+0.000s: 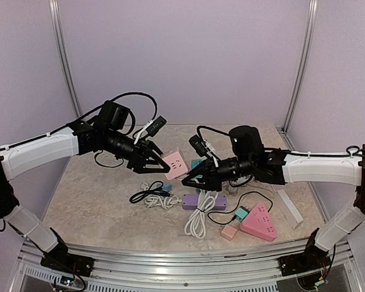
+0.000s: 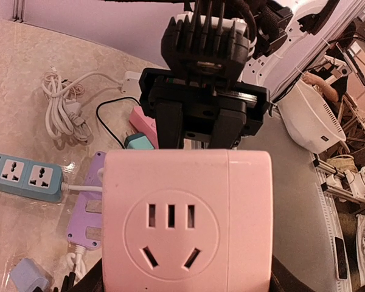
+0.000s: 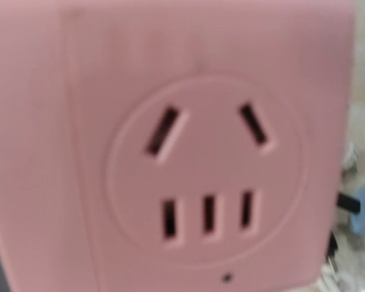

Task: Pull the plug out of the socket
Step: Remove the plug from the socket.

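Left end effector (image 1: 160,159) pinches pink socket (image 1: 174,160) at frame centre, above the bench (image 1: 91,201). Outlet face presented to right end effector (image 1: 187,180), whose spread I cannot tell. No plug visible in that face.

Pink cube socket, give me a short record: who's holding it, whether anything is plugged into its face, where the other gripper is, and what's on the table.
object: pink cube socket
held by: left gripper, jaws on its sides
visible face: slots bare, no plug in it
right gripper: facing the socket, spread can't be told, nothing seen between its jaws
on table: purple power strip, blue power strip, pink triangular socket, white cord
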Controlling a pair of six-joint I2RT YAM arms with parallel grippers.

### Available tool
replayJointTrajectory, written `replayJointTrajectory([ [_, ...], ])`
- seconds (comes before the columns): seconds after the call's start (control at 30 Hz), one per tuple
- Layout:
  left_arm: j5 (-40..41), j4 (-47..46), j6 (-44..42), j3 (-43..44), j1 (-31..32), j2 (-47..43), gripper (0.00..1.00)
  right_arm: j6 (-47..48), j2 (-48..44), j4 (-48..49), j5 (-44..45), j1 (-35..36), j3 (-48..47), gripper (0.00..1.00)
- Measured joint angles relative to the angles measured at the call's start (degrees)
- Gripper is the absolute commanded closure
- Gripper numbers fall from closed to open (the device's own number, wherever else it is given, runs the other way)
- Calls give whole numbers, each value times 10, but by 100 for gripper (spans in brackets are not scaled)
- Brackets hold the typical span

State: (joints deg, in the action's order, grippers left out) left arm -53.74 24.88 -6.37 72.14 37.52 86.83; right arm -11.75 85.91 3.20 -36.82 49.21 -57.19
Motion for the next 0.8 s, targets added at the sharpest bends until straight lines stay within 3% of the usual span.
replayJointTrajectory([
  [0.43,-30,-18,32,-18,-21,-19,98,-34,3,56,20,17,7,100],
  [0.8,-20,-6,5,6,-5,-9,99,3,-4,-10,-12,-6,-22,100],
])
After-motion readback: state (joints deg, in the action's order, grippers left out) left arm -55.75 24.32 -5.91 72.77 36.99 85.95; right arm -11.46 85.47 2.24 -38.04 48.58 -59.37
